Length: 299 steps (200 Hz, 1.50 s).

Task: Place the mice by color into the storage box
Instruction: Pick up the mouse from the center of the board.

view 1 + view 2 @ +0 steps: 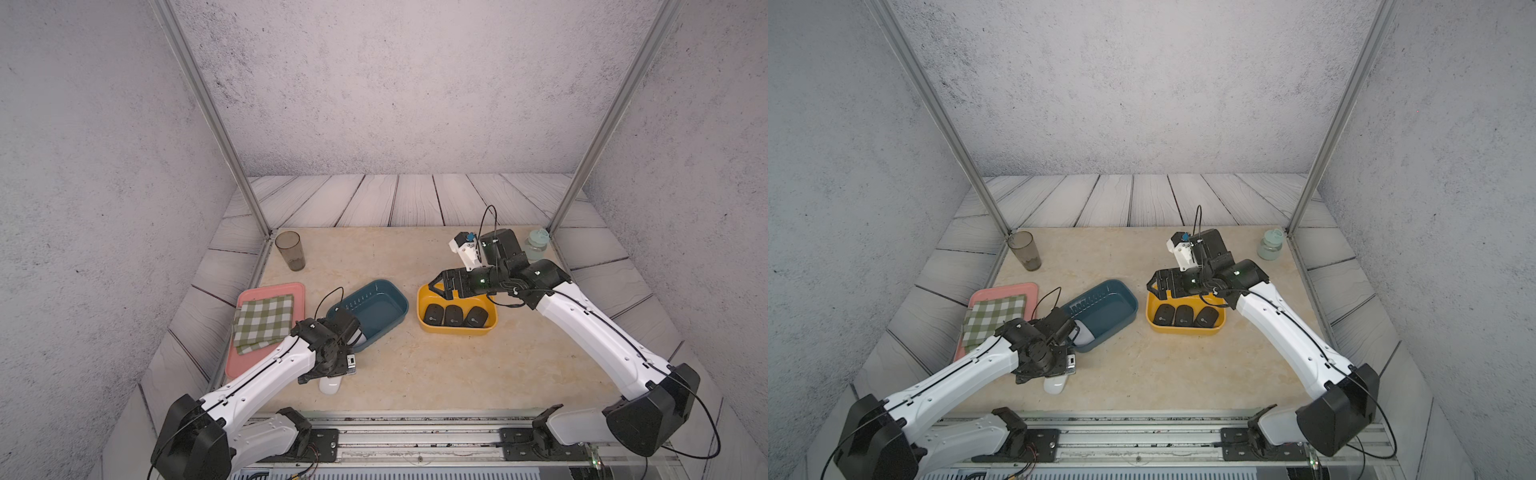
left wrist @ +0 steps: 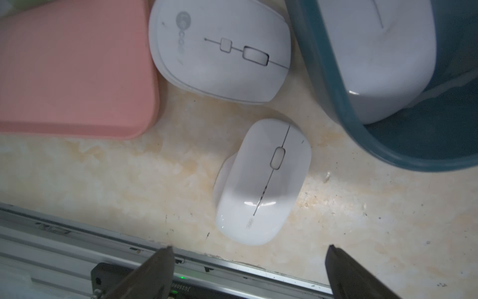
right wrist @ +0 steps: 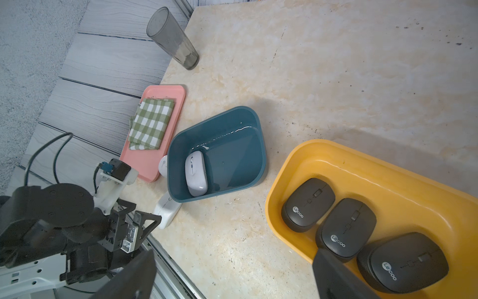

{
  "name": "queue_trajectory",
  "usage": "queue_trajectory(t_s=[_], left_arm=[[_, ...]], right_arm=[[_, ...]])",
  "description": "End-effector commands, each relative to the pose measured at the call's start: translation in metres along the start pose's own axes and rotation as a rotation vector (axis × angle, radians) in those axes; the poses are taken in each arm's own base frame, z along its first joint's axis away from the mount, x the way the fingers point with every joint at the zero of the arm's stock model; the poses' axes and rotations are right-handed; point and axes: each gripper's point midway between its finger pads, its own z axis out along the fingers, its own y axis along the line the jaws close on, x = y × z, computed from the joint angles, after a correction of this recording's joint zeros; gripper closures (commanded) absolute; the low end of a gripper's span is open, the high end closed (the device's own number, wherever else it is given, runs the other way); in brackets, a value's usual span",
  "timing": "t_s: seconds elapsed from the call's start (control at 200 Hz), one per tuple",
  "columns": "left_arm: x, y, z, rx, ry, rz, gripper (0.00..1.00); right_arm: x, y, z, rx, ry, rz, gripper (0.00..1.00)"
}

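Observation:
Three black mice lie side by side in the yellow storage box; they also show in the right wrist view. One white mouse lies in the teal storage box. A second white mouse sits on the table near the front edge, just ahead of my open, empty left gripper and partly under it in a top view. A third white mouse lies between the pink tray and the teal box. My right gripper hovers open and empty over the yellow box's far left corner.
A pink tray with a folded green checked cloth lies left of the teal box. A grey tumbler stands at the back left, a pale green jar at the back right. A metal rail runs along the front edge.

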Motion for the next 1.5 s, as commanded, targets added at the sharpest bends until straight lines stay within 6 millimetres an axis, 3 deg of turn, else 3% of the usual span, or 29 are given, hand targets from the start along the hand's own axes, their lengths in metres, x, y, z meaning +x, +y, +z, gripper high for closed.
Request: queue_trajectory(t_s=[0.0, 0.235, 0.495, 0.726, 0.861, 1.111, 1.491], left_arm=[[-0.008, -0.003, 0.008, -0.001, -0.045, 0.001, 0.02], [-0.008, -0.004, 0.028, -0.043, -0.022, 0.053, 0.02], [0.005, -0.006, 0.053, -0.032, 0.038, 0.071, 0.05], [0.009, -0.013, 0.064, 0.008, 0.069, 0.084, 0.12], [0.012, -0.013, 0.069, 0.014, 0.085, 0.076, 0.22], [0.013, -0.011, 0.053, 0.055, 0.055, 0.021, 0.35], [0.016, -0.001, 0.004, 0.212, -0.064, -0.2, 0.37]], right_arm=[[0.003, 0.004, -0.006, -0.018, -0.008, -0.011, 0.01], [0.004, 0.002, -0.002, -0.019, -0.005, 0.007, 0.01], [0.007, 0.0, 0.0, -0.016, 0.006, 0.017, 0.01], [0.009, -0.002, -0.001, -0.001, 0.008, 0.01, 0.01], [0.011, -0.004, -0.001, 0.004, 0.01, 0.012, 0.01], [0.015, -0.007, 0.002, 0.013, 0.022, 0.011, 0.01], [0.026, -0.012, 0.007, 0.017, 0.053, 0.011, 0.01]])
